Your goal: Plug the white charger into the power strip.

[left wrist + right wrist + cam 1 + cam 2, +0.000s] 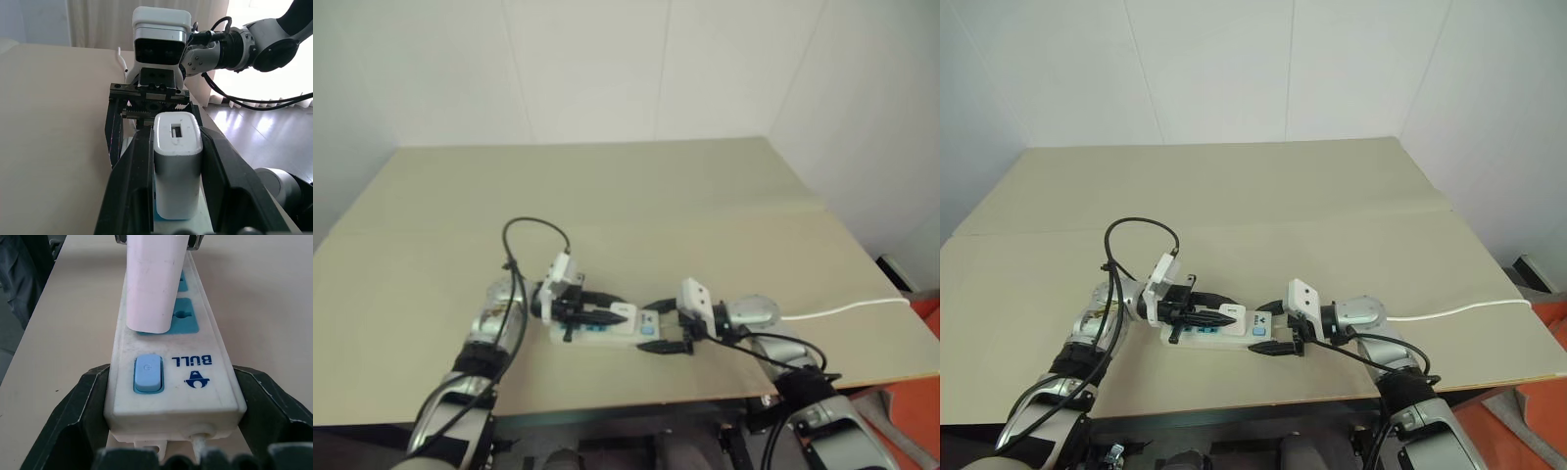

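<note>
My left claw (177, 196) pinches the white charger (177, 161) between its two black fingers (132, 191), one finger on each side of the charger's body. The charger stands on the power strip (171, 382), over the blue socket face nearest to the switch; in my right wrist view its lower end meets that blue face, but I cannot tell how deep it sits.

The power strip lies flat on the beige worktop (656, 196), near the front edge, with its long side running from my left to my right. My right claw (171, 440) holds the switch end of the strip: its two fingers stand wide, one pressed on each long side of the white bar. Just beside this claw I see the blue switch (147, 373) and the printed word BULL with a small logo. One more blue socket face (186, 316) shows beside the charger.

The white cord (847, 309) leaves the strip at the end by my right claw and runs over the worktop to its right edge. The two claws point toward each other, close together above the strip.
</note>
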